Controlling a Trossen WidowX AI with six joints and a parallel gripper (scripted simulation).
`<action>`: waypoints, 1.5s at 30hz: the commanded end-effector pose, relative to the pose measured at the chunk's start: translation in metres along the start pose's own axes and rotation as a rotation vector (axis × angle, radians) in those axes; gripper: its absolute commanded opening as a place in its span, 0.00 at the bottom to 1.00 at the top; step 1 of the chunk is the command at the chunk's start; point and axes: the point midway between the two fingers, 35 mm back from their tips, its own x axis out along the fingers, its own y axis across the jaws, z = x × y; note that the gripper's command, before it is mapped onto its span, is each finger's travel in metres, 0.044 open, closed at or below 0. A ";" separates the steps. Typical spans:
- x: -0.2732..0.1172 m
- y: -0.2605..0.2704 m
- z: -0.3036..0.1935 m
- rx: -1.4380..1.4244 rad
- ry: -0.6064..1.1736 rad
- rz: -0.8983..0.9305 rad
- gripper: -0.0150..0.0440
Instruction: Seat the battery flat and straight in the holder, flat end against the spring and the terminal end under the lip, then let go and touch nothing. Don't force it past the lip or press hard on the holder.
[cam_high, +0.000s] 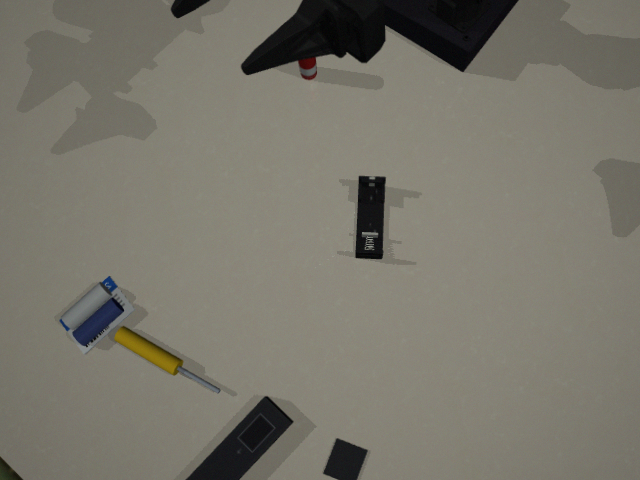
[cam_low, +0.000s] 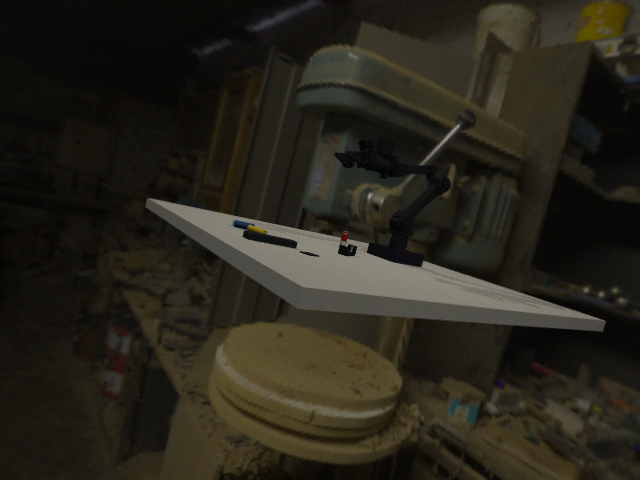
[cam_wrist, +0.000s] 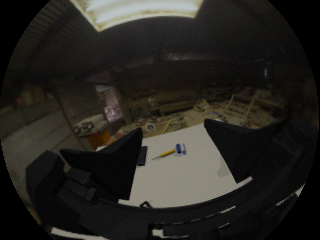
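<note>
The battery (cam_high: 308, 69) (cam_low: 343, 236), a red cylinder with a pale band, stands upright on the table. The arm partly covers it in the top view, and I cannot make it out in the wrist view. The black holder (cam_high: 370, 217) (cam_low: 347, 251) lies apart from it and is empty. Its coiled spring (cam_high: 369, 242) is at the lower end in the top view, and the lip end (cam_high: 371, 179) is at the top. Only a bit of the holder shows in the wrist view. My gripper (cam_high: 211, 39) (cam_low: 339, 157) (cam_wrist: 173, 126) is open and empty, high above the table.
A board with a grey cylinder (cam_high: 86, 305) and a blue cylinder (cam_high: 98, 322) (cam_wrist: 178, 148) lies beside a yellow screwdriver (cam_high: 148, 350) (cam_low: 256, 229) (cam_wrist: 167, 153). A long black device (cam_high: 232, 450) (cam_low: 268, 239) (cam_wrist: 142, 156) and a flat black square (cam_high: 346, 458) (cam_low: 309, 253) lie farther from the arm's base (cam_low: 395, 253).
</note>
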 end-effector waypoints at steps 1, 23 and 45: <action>0.001 -0.001 -0.003 -0.005 0.017 -0.004 0.89; -0.129 -0.063 -0.193 -0.155 1.554 0.038 0.25; -0.128 -0.069 -0.273 -0.155 1.554 0.038 0.25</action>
